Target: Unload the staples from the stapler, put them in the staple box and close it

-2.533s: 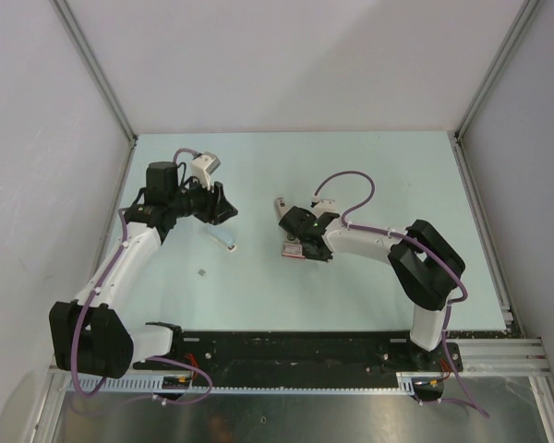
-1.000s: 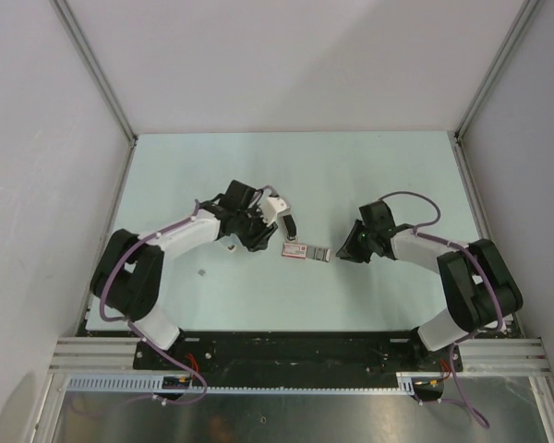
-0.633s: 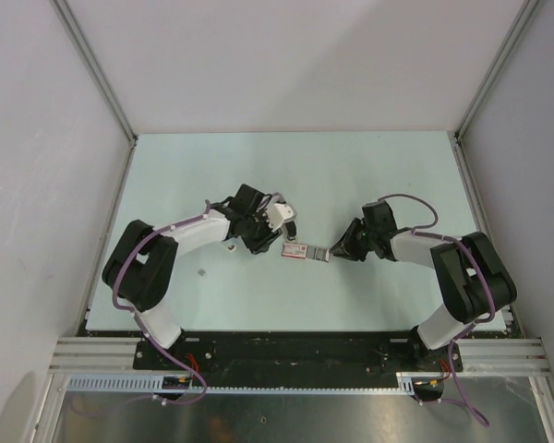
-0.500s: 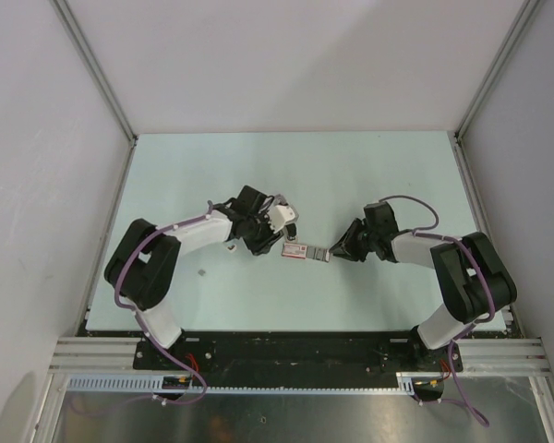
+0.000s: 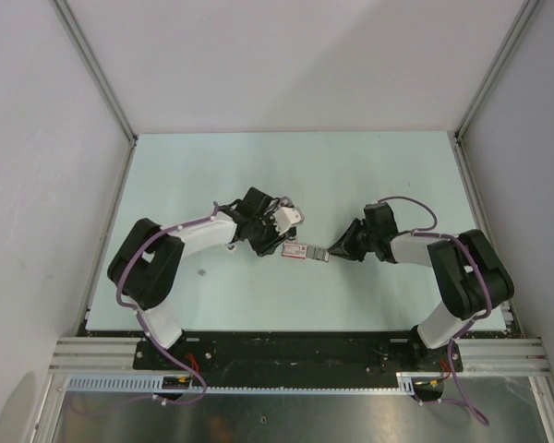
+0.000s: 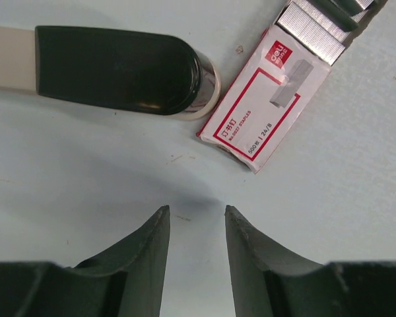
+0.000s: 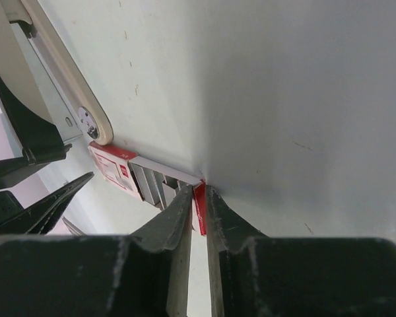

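- The stapler (image 6: 112, 69) lies on the pale worktop (image 5: 369, 175) between the two arms. In the left wrist view its black end and cream body show at the upper left.
- A red-and-white staple box (image 6: 267, 109) lies flat just beside the stapler's black end, close to it or touching at one corner.
- The staples (image 6: 310, 26) are grey metallic strips that stick out of the box's open far end, on the side towards the right arm.
- A tiny grey bit (image 6: 239, 48) sits on the worktop just beside the box's upper edge; what it is cannot be told.
- The left gripper (image 6: 196, 212) points down at bare worktop near the box and the stapler. Its jaws are spread and nothing is between them.
- The right gripper (image 7: 198, 191) is low over the worktop at the box's open end. Its jaws are pressed nearly together and pinch a thin red flap of the staple box, with the grey strips just beyond its tips.
- In the right wrist view the stapler's cream rim and grey metal channel run up the left side, with the left gripper's dark fingers (image 7: 26, 132) below them.
- In the top view, a grey speck (image 5: 201, 272) lies on the worktop well apart from the box, beside the left arm; too small to identify.
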`<control>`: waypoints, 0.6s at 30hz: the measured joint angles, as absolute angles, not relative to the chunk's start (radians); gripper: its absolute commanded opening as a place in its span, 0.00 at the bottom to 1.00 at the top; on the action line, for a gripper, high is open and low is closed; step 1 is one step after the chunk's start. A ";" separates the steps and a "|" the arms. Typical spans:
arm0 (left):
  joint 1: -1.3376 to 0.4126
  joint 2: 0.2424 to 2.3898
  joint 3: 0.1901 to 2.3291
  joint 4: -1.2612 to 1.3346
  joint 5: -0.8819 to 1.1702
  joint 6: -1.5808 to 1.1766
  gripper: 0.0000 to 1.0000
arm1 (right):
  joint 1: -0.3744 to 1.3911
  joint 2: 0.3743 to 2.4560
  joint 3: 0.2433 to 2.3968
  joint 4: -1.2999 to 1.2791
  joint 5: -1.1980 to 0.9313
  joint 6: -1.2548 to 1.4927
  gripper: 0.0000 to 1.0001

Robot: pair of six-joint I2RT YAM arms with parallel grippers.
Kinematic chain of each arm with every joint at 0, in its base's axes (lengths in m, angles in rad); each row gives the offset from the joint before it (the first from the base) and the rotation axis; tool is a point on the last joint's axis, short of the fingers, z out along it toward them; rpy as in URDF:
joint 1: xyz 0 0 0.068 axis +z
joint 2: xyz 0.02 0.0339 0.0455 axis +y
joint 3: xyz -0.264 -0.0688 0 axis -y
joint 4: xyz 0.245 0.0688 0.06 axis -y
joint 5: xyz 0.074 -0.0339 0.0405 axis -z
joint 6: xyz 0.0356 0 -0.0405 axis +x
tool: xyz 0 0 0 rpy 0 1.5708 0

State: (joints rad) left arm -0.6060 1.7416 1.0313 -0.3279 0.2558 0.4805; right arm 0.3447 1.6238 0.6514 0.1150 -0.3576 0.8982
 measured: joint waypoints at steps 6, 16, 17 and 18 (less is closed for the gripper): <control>-0.617 1.762 1.044 -0.321 0.256 0.481 0.44 | 0.351 1.629 0.651 0.133 -0.361 0.903 0.14; -0.630 1.781 1.059 -0.316 0.255 0.482 0.44 | 0.378 1.664 0.651 0.199 -0.379 0.922 0.13; -0.631 1.781 1.060 -0.316 0.254 0.482 0.44 | 0.382 1.666 0.651 0.204 -0.380 0.923 0.13; -0.632 1.781 1.061 -0.316 0.253 0.483 0.44 | 0.387 1.670 0.653 0.208 -0.382 0.924 0.13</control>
State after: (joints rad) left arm -0.6323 1.7813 1.0607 -0.3164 0.2531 0.4828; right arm 0.3866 1.6699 0.6525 0.2085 -0.3820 0.9237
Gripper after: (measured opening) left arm 0.440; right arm 0.132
